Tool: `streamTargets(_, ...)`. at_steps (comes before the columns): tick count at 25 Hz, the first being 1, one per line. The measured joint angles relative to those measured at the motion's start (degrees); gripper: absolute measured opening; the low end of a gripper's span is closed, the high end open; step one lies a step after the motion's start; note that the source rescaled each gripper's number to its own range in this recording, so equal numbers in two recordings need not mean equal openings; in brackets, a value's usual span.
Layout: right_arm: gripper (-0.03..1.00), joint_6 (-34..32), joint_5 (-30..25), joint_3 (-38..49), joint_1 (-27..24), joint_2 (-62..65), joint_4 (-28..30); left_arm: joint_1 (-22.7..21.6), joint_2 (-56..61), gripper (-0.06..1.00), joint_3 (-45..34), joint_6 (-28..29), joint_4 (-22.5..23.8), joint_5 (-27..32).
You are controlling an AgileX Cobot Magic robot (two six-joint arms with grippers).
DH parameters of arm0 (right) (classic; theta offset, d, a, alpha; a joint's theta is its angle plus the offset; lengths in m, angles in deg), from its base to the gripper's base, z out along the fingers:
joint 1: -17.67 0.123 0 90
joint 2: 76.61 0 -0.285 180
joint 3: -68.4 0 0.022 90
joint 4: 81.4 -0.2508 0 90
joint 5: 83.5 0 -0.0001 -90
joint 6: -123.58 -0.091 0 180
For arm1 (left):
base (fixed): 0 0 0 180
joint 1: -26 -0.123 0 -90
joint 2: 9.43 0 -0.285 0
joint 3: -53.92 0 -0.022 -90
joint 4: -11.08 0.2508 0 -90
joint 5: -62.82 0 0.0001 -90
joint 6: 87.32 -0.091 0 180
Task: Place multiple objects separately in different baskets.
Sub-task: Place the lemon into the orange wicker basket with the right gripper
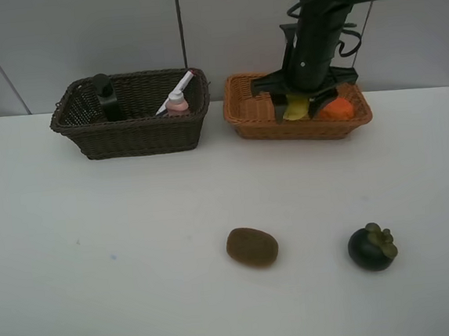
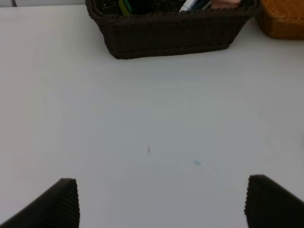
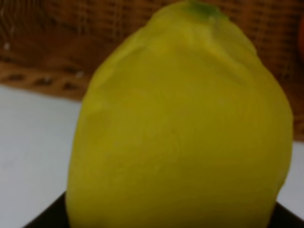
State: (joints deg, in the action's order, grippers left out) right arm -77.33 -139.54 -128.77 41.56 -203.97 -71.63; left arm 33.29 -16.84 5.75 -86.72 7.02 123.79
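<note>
R pincer (image 1: 301, 98) gripping lemon (image 1: 295, 110) at tan basket (image 1: 245, 117), L pincer (image 2: 161, 204) spread wide

Dark brown basket (image 1: 131, 135): 11 o'clock; holds dark green pump bottle (image 1: 108, 96), leaning white-pink marker (image 1: 180, 87), upright pink bottle (image 1: 176, 104)
Tan basket (image 1: 248, 120): 1 o'clock; orange (image 1: 336, 110) at its 3 o'clock
Lemon (image 1: 296, 109): yellow, clamped in right gripper (image 1: 304, 102) over tan basket
Kiwi (image 1: 252, 246): brown, lying, 6 o'clock
Mangosteen (image 1: 371, 247): dark, 5 o'clock

Robot lab bench: bare white table (image 1: 99, 265), plain grey wall panels (image 1: 79, 39), black arm (image 1: 316, 42).
</note>
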Motion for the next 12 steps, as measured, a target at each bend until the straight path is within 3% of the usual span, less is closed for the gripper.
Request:
streamTargets(4,0.06,4.92,6.08,-3.09,-4.57,-3.23,-2.14,0.0,0.0,0.91,0.0,0.0,0.0,0.0)
streamTargets(9,0.07,7.63,7.89,-7.51,-7.21,-7.83,-2.95,0.0,0.0,0.91,0.0,0.0,0.0,0.0)
streamTargets(10,0.19,7.75,7.95,-8.22,-7.37,-8.36,-2.95,0.0,0.0,0.91,0.0,0.0,0.0,0.0)
streamTargets(11,0.37,7.8,8.09,-8.67,-7.43,-8.81,-2.69,0.0,0.0,0.91,0.0,0.0,0.0,0.0)
streamTargets(12,0.37,7.8,8.09,-8.67,-7.43,-8.81,-2.69,0.0,0.0,0.91,0.0,0.0,0.0,0.0)
